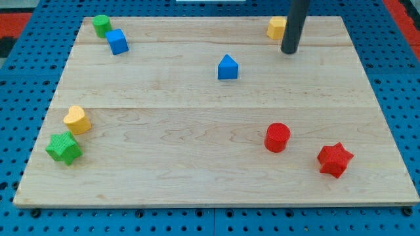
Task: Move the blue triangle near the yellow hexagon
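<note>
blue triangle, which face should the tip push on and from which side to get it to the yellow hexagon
Push the blue triangle on its lower-left face, coming from the view's bottom-left, since the yellow hexagon sits up and to the view's right of it. My tip is now just right of and below the hexagon, so it would likely need to circle below the triangle first.

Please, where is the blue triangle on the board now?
The blue triangle lies in the upper middle of the board, alone. My tip and the yellow hexagon are toward the view's upper right of it, apart from it.
</note>
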Tool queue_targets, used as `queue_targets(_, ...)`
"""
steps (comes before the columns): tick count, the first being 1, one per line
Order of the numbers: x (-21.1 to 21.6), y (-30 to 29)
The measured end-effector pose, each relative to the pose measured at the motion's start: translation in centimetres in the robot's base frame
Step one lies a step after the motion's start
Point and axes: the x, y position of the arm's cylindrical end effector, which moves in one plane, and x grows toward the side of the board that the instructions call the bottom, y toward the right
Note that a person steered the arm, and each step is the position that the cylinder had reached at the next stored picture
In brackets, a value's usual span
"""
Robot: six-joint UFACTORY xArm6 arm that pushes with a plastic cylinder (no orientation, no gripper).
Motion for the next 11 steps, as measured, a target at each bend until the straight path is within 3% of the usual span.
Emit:
queue_targets(1, 4.0, -2.0)
queue_targets(2, 5.4, -4.5)
queue_targets(4, 6.1, -12.3)
queue_targets(5, 4.3, -13.9)
queue_targets(8, -3.4, -9.4)
queue_targets(11, -0.9, -2.6)
